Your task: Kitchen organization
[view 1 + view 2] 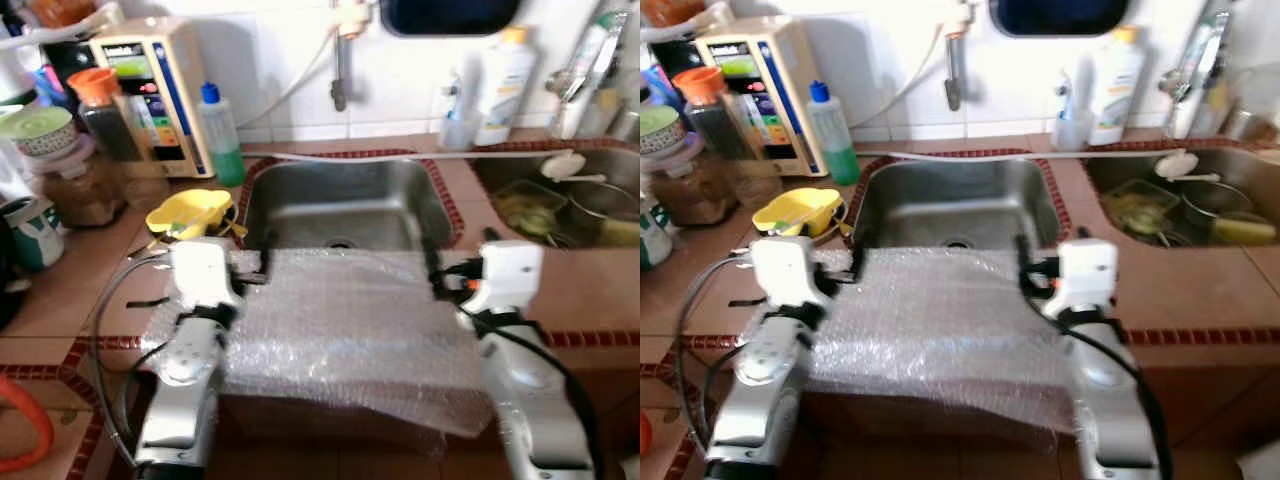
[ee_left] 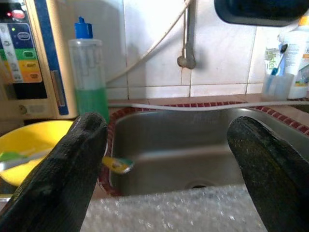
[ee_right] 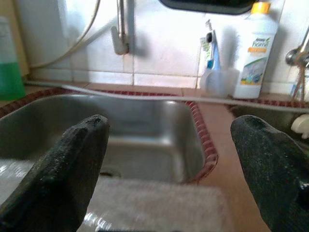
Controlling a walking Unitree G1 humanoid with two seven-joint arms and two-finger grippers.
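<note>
A sheet of clear bubble wrap [image 1: 350, 320] lies over the counter's front edge, its far edge reaching the near rim of the steel sink [image 1: 340, 200]. My left gripper [image 2: 164, 159] is open just above the sheet's far left edge, pointing at the sink. My right gripper [image 3: 169, 159] is also open, above the sheet's far right edge. Neither holds anything between its black fingers [image 2: 63, 179]. Both silver arms flank the sheet, left arm [image 1: 185, 370] and right arm [image 1: 530, 390].
A yellow bowl [image 1: 188, 212], a green soap bottle [image 1: 220, 135], a water dispenser box [image 1: 150, 90] and jars [image 1: 80, 180] crowd the left counter. A second sink [image 1: 560, 200] with dishes lies right, a white bottle [image 1: 505, 85] behind it. A hose [image 1: 400, 156] runs along the back rim.
</note>
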